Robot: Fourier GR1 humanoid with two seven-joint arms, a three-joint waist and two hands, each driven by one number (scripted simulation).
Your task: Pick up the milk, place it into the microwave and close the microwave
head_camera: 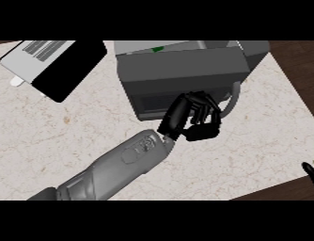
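The left hand (191, 120) is clenched at the near front of the microwave (180, 70), a bit of the milk is seen over the top of the microwave door, and the microwave could be shoved away if bumped sideways.

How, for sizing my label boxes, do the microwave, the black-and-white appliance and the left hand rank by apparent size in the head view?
1. microwave, largest.
2. black-and-white appliance.
3. left hand, smallest. It may be nearer the camera, yet it still ranks last.
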